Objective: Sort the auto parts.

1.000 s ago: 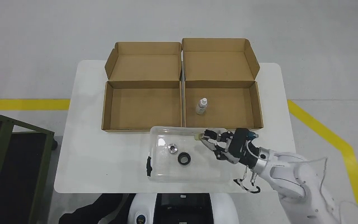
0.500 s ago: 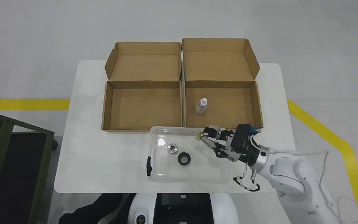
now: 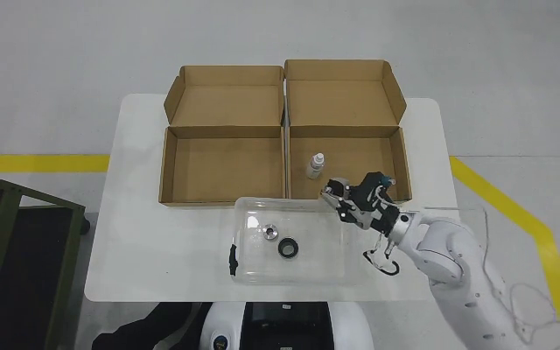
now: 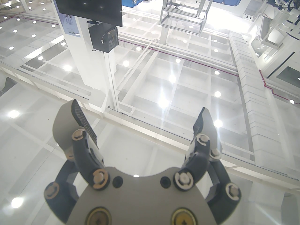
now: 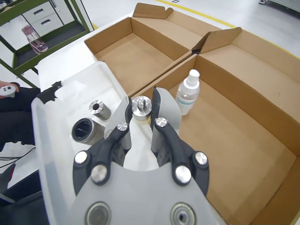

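While clamped between the closed fingers of the right gripper (image 5: 140,99), a small metal part (image 5: 140,108) was held near the clear bin's (image 3: 241,210) 1 o'clock corner, beside the right cardboard box (image 3: 400,175). A spray bottle (image 3: 316,164) was noted at its 11 o'clock. The left gripper (image 4: 140,120) was found spread apart.

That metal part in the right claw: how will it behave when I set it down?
The metal part looks like solid steel: probably heavy for its size and rigid. Its round, polished body may slip in the right claw or roll if dropped sideways; flat end down, it should sit steady.
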Robot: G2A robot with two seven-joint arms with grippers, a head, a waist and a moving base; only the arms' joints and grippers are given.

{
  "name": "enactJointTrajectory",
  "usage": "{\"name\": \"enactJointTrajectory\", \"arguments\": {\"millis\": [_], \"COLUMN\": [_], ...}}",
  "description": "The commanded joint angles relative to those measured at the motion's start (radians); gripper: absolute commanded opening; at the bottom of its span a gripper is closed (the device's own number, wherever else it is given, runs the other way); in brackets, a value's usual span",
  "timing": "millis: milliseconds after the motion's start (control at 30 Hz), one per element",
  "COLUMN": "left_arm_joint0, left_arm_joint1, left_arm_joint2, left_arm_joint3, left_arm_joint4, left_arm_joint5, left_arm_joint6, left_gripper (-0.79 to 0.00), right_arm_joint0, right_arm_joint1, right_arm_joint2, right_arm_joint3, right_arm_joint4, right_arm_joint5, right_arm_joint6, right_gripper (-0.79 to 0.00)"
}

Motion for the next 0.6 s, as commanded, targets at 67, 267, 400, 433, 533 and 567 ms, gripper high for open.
{"name": "enactJointTrajectory", "arguments": {"millis": [67, 267, 400, 433, 533, 567], "left_arm_joint0": [0.0, 0.0, 0.0, 0.0, 0.0, 0.0], "left_arm_joint1": [0.0, 0.0, 0.0, 0.0, 0.0, 0.0], "left_arm_joint2": [0.0, 0.0, 0.0, 0.0, 0.0, 0.0], "left_arm_joint3": [0.0, 0.0, 0.0, 0.0, 0.0, 0.0], "left_arm_joint4": [0.0, 0.0, 0.0, 0.0, 0.0, 0.0], "left_arm_joint5": [0.0, 0.0, 0.0, 0.0, 0.0, 0.0], "left_arm_joint6": [0.0, 0.0, 0.0, 0.0, 0.0, 0.0], "left_gripper": [0.0, 0.0, 0.0, 0.0, 0.0, 0.0], "right_arm_joint0": [0.074, 0.147, 0.173, 0.178, 0.193, 0.198], "right_arm_joint1": [-0.007, -0.015, -0.017, -0.018, -0.02, -0.02], "right_arm_joint2": [-0.034, -0.065, -0.078, -0.081, -0.091, -0.095], "right_arm_joint3": [0.083, 0.186, 0.231, 0.243, 0.272, 0.281], "right_arm_joint4": [-0.032, -0.078, -0.103, -0.107, -0.121, -0.128], "right_arm_joint5": [0.026, 0.049, 0.047, 0.047, 0.048, 0.048], "right_arm_joint6": [0.001, -0.011, -0.008, -0.01, -0.008, -0.006], "right_gripper": [-0.785, -0.785, -0.785, -0.785, -0.785, -0.785]}}
